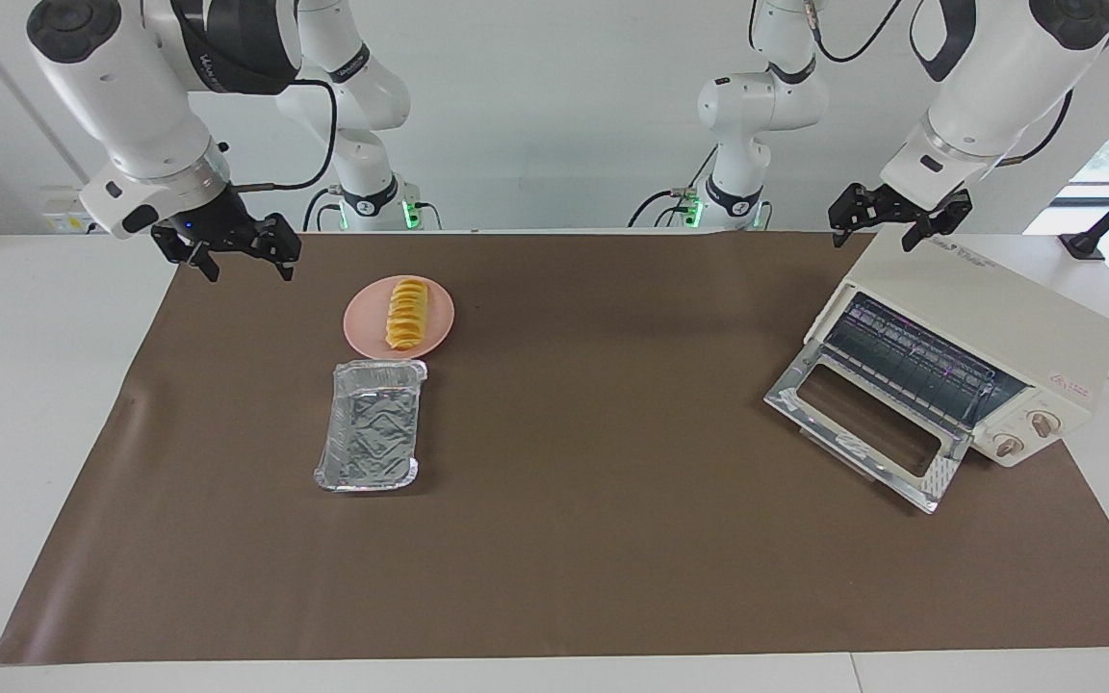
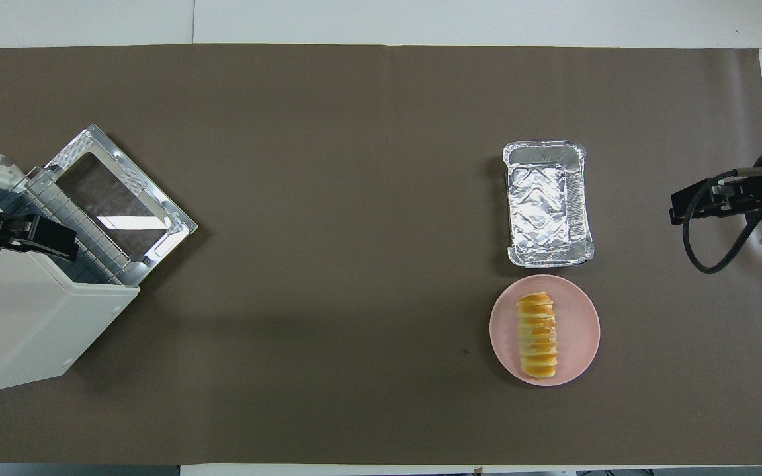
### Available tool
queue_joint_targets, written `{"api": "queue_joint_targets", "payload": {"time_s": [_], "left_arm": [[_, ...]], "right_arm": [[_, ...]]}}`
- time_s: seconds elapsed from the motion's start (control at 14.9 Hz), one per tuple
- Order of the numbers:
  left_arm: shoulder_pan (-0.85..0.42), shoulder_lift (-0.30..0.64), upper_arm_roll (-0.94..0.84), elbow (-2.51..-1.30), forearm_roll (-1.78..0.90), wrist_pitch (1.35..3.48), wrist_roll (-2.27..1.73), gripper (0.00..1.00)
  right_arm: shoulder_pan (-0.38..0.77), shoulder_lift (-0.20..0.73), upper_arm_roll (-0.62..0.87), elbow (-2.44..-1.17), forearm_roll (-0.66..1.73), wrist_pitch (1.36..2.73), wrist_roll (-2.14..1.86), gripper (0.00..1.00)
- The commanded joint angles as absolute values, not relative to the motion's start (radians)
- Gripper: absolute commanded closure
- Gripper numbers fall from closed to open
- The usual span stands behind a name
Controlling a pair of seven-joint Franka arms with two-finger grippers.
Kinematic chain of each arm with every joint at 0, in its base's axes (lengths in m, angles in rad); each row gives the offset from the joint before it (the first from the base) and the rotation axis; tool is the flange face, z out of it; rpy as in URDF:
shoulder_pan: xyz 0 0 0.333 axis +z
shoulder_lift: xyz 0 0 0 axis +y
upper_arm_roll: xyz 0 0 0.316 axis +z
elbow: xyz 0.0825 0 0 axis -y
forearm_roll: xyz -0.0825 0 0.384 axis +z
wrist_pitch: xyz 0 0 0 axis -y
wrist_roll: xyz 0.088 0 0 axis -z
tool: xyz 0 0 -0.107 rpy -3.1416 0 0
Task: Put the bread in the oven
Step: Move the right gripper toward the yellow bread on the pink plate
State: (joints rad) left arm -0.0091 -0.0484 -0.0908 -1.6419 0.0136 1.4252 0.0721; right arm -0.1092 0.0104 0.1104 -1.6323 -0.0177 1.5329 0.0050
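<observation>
Foil tray (image 1: pixel 369 424), one, is sitting nearest the camera on the table (image 1: pixel 554 558); just past it one bread (image 1: pixel 406 314) is lying on one pink plate (image 1: pixel 437 332), long axis pointing toward the robots. Right gripper (image 1: pixel 239 262) is hovering closest, fingers spread, empty. Left gripper (image 1: pixel 886 229) is waiting released above one oven (image 1: pixel 1017 337), door down.

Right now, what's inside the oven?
Through the open door of the oven only its wire rack shows, with nothing on it. The deeper part is hidden by the oven's top.
</observation>
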Motion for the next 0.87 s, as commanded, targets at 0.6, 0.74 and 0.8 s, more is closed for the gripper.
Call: {"api": "queue_joint_targets", "payload": {"time_s": [0.6, 0.74, 0.8], "left_arm": [[-0.008, -0.064, -0.087, -1.652, 0.003, 1.439, 0.063, 0.0], [-0.008, -0.064, -0.087, -1.652, 0.002, 1.439, 0.063, 0.0], [-0.008, -0.064, -0.087, -1.652, 0.003, 1.439, 0.063, 0.0]], "right_arm": [[-0.097, -0.129, 0.132, -1.905, 0.041, 1.612, 0.023, 0.0], [-0.057, -0.191, 0.133, -2.052, 0.06, 1.704, 0.066, 0.0], [-0.017, -0.216, 0.133, -2.119, 0.061, 1.744, 0.099, 0.0]]}}
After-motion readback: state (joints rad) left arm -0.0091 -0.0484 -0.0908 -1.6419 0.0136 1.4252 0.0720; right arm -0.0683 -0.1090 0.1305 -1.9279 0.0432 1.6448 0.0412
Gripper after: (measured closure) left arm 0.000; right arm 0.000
